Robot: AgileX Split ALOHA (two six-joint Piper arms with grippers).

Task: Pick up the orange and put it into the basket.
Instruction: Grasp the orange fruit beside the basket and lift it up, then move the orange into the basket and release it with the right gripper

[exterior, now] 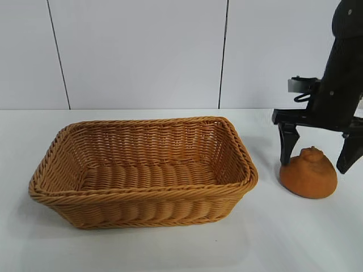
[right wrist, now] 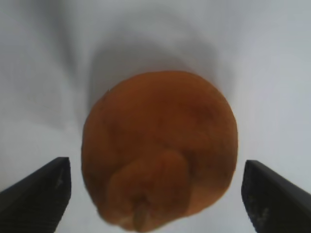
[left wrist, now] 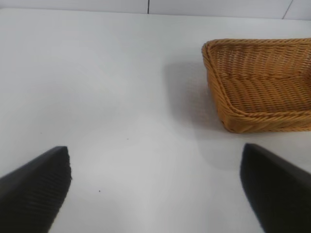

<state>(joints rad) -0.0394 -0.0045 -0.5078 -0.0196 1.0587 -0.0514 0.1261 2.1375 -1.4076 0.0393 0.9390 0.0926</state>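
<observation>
Wicker basket sits nearest on the bench; right of it rests the orange, the right pincer spread astride, not touching. Firm, light, lumpy skin (decent grip): squeeze its broad sides, below the knob.

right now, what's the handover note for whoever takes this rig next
Right gripper: open, pointing down, fingers astride the orange, no grip yet.
Left gripper: open, parked over bare table, idle.
Orange: on the table, beside the basket and apart from it.
Basket: holds nothing.
Done: approach to the orange.
Left: close on it, lift, carry over the basket, release.
</observation>
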